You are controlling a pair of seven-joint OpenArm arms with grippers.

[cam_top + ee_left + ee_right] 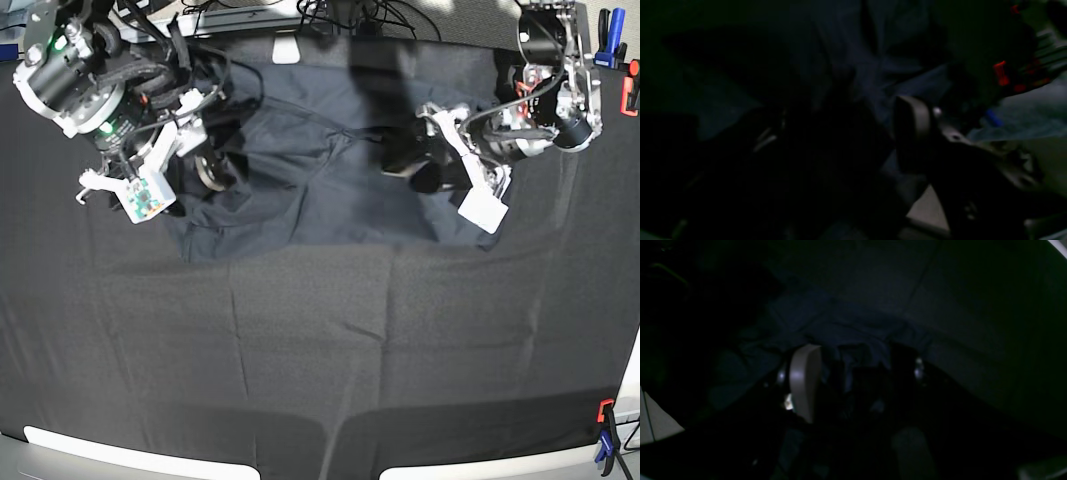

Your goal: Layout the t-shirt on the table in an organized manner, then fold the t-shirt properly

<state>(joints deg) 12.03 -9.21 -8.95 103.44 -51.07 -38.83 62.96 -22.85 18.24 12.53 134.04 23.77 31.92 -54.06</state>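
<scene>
Lab bench: clamped black table (pixel 300 380), cables (pixel 350 15)

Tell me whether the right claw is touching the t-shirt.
Not touching. The right wrist view shows the t-shirt lying on the table beyond the right claw fingers, with nothing between them.

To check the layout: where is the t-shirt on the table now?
In the base view the t-shirt lies wrinkled on the table's far half, between both end effectors.

Slate-grey t-shirt (pixel 300 190) (perhaps bluish) on matte black table (pixel 320 340); red-blue clamp (pixel 605 435).
</scene>
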